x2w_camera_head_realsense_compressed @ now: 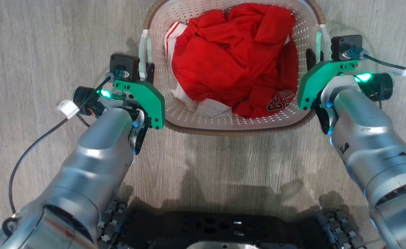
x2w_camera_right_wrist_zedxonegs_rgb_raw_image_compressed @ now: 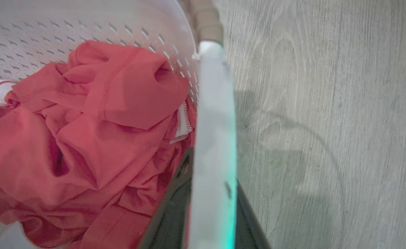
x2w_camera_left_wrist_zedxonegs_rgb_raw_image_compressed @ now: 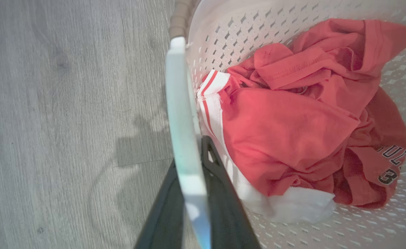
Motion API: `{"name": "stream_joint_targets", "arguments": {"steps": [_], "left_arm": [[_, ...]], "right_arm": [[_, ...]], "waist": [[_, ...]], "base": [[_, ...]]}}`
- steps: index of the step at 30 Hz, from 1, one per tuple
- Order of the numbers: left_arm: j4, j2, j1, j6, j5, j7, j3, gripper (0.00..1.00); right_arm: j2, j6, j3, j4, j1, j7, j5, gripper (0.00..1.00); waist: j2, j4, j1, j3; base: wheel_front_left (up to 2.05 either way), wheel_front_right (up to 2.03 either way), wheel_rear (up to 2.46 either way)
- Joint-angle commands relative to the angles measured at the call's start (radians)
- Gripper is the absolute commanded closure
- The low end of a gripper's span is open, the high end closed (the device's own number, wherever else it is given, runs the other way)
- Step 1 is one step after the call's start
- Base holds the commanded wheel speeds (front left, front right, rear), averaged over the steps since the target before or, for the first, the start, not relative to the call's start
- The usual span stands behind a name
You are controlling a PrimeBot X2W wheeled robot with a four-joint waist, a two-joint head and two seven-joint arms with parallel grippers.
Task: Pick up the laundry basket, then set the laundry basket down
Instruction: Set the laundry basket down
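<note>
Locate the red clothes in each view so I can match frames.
Head view: red clothes, top centre, inside the laundry basket.
Left wrist view: right half, right of the left handle.
Right wrist view: left half, left of the right handle.
Shared landmark: the basket's brown rim, at the top of both wrist views.

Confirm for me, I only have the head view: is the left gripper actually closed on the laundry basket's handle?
Observer: Yes. In the left wrist view the left gripper has one dark finger on each side of the white left handle of the laundry basket, clamping it.
Operator: And the right gripper?
Observer: Same in the right wrist view: the right handle sits clamped between its fingers.
</note>
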Motion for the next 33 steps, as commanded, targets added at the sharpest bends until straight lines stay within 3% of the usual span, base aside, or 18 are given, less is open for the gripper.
{"name": "stream_joint_targets", "arguments": {"steps": [1, 12, 33], "left_arm": [[-0.017, 0.03, -0.011, -0.004, 0.014, -0.013, 0.02, 1.0], [-0.035, 0.03, -0.011, -0.01, 0.031, -0.013, 0.026, 1.0], [-0.035, 0.03, -0.028, -0.016, 0.022, -0.013, 0.01, 1.0]], "right_arm": [[0.012, 0.003, 0.014, -0.001, 0.048, -0.012, -0.027, 1.0], [0.02, 0.003, -0.092, -0.001, 0.055, -0.012, -0.138, 1.0], [0.021, 0.003, -0.086, -0.006, 0.058, -0.012, -0.134, 1.0]], "waist": [[0.0, 0.0, 0.0, 0.002], [0.0, 0.004, 0.0, 0.02], [0.0, 0.004, 0.0, 0.043]], "base": [[0.0, 0.0, 0.0], [0.0, 0.0, 0.0], [0.0, 0.0, 0.0]]}}
